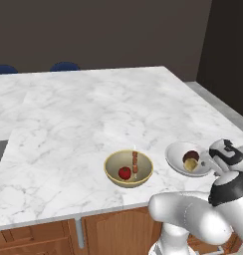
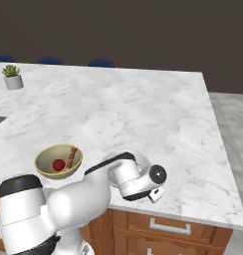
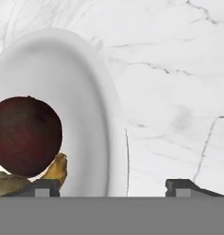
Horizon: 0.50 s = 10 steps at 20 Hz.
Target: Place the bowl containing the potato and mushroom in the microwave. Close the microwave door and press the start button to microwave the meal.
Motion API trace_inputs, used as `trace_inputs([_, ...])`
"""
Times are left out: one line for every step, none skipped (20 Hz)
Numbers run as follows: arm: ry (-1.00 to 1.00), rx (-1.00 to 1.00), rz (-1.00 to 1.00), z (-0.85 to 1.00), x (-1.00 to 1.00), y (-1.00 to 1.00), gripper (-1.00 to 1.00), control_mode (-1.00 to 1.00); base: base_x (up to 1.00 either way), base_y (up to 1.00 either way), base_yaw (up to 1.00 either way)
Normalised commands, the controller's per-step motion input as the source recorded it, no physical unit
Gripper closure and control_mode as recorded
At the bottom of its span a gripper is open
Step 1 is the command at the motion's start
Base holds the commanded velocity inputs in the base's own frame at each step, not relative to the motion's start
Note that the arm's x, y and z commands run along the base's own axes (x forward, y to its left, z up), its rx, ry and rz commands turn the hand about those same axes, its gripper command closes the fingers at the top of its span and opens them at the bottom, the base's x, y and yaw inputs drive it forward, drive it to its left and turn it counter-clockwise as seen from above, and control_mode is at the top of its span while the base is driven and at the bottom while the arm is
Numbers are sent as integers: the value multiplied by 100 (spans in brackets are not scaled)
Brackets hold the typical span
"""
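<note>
The bowl [image 1: 179, 154] sits near the worktop [image 1: 83, 114] front edge, holding the mushroom [image 3: 25, 136] and potato [image 3: 56, 169]. Jaws released, straddling its rim. Judged rigid, glossy, slippery; pinch the rim, keep level so contents stay put.

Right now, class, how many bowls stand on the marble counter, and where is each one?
2. The tan bowl with red fruit and a skewer sits near the counter's front edge. The white bowl, holding the potato and mushroom, sits to its right, beside the tool.
</note>
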Motion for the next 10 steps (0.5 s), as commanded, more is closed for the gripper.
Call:
trace_inputs([0, 0, 0, -14, 23, 0, 100, -100, 0, 0, 0])
trace_inputs([0, 0, 0, -13, 20, 0, 100, -100, 0, 0, 0])
trace_inputs([0, 0, 0, -6, 15, 0, 100, -100, 0, 0, 0])
trace_inputs([0, 0, 0, -1, 7, 0, 100, -100, 0, 0, 0])
trace_inputs([0, 0, 0, 0, 3, 0, 100, -100, 0, 0, 0])
trace_inputs([0, 0, 0, 0, 0, 0, 100, -100, 0, 0, 0])
trace_inputs([0, 0, 0, 0, 0, 0, 100, -100, 0, 0, 0])
trace_inputs([0, 0, 0, 0, 0, 0, 100, -100, 0, 0, 0])
trace_inputs([0, 0, 0, 0, 0, 0, 100, -100, 0, 0, 0])
trace_inputs([0, 0, 1, 0, 0, 0, 100, -100, 0, 0, 0])
